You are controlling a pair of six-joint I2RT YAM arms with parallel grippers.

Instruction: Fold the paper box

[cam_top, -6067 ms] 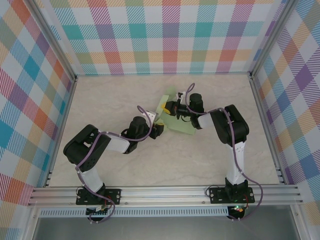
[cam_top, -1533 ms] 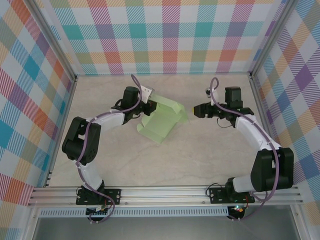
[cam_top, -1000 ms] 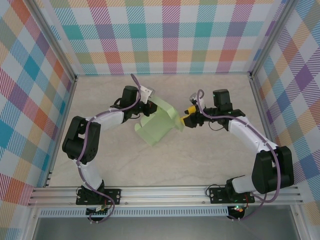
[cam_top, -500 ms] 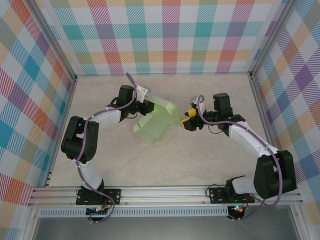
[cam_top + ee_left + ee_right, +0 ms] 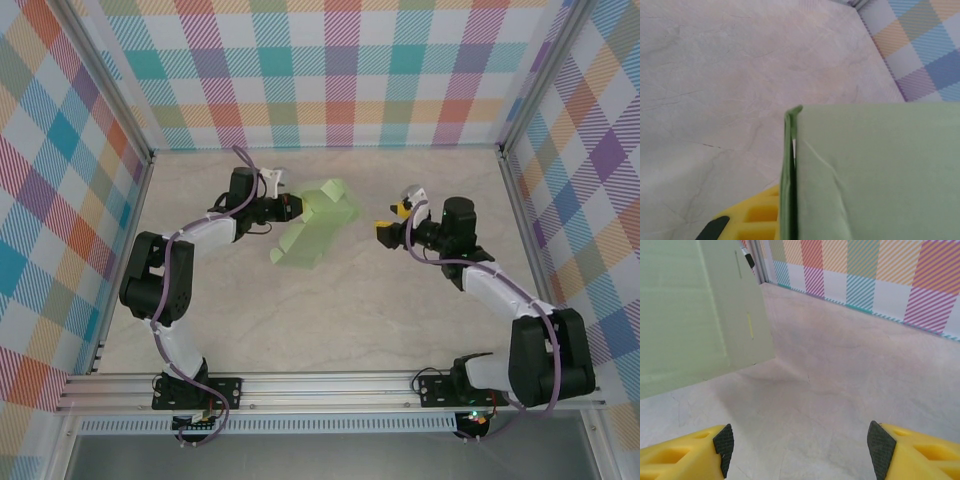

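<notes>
We see the paper box (image 5: 318, 225) running near-left to far-right; left gripper (image 5: 292, 208) clenched on its left edge, right gripper (image 5: 393, 218) released beside its right.

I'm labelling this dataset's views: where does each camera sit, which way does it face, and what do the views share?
Top external: above and behind the arms, looking down on the table; both arms, the left gripper and the right gripper show.
Left wrist: on the left arm, looking along the paper box it pinches; one yellow finger shows.
Right wrist: on the right arm, looking low over the table toward the plaid wall; both fingers show, apart and empty.
Shared: all three see the paper box.
</notes>
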